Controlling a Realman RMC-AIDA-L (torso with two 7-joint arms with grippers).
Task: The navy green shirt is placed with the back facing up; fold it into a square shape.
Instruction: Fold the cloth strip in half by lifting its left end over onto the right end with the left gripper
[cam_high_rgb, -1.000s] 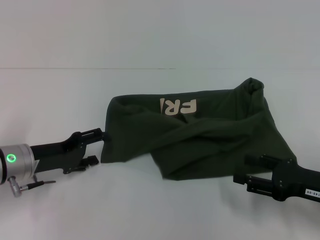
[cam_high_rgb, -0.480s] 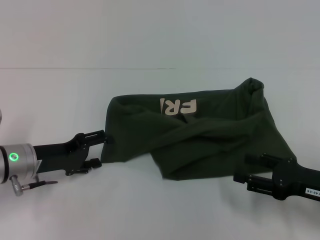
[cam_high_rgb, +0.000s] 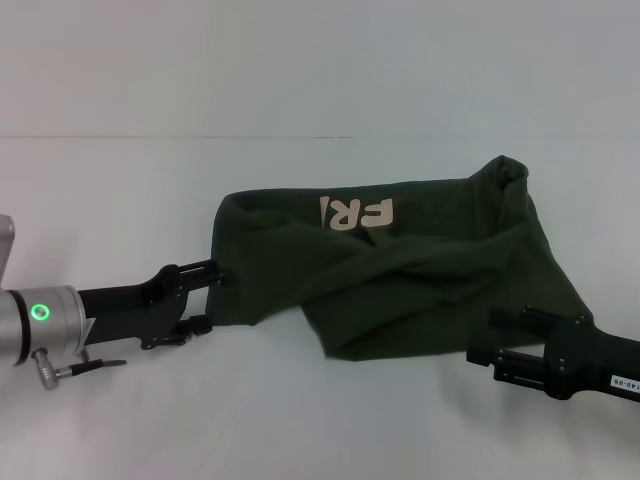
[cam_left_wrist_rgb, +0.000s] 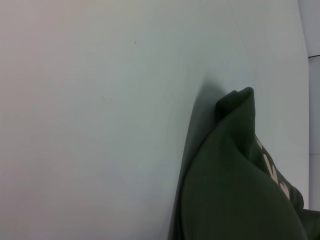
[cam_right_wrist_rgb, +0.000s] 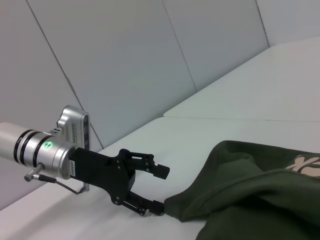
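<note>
Head view: left gripper low over the white worktop, jaws spread, astride the navy green shirt's left edge, nearer it than a second ago. Right gripper parked at the shirt's near right hem, jaws parted. Shirt crumpled mid-worktop, pale lettering exposed.

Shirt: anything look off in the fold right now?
Yes. The navy green shirt is a skewed, rumpled heap, not a square: one corner bunches up at the far right and beige lettering shows on top. The left gripper sits open at its left edge.
</note>
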